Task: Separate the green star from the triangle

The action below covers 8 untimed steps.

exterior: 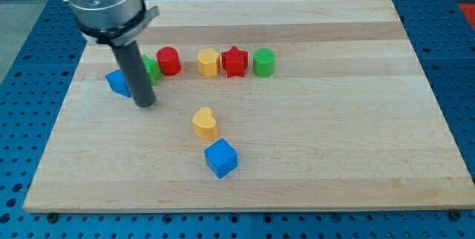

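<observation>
Dark and straight, the rod comes down from the grey metal arm housing point(102, 1) at the view's top left, and my tip point(145, 105) rests on the pale wooden board point(334, 135); it carries no jaws and holds nothing. My tip stands just right of the blue triangle block point(116, 82) and just below the green star block point(151, 68), which is partly hidden behind the rod. Right of the star sit a red cylinder point(168, 60), a yellow hexagon block point(208, 62), a red star point(234, 61) and a green cylinder point(263, 61). Nearer the view's bottom lie a yellow heart point(205, 123) and a blue cube point(220, 157).
</observation>
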Available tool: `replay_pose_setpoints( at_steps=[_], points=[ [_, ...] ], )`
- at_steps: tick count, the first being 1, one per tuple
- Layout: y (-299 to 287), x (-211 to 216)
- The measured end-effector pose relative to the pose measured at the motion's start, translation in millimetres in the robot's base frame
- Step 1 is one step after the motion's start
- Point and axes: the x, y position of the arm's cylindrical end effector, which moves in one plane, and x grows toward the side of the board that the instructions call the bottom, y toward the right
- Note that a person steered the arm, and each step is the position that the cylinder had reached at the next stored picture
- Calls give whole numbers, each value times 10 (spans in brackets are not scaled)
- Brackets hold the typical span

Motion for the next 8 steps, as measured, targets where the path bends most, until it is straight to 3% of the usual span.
replay_pose_setpoints(
  at_steps=[2, 4, 6, 8],
  points=[
    [-354, -389],
    [-354, -621],
    [-204, -200],
    [111, -394]
  ],
)
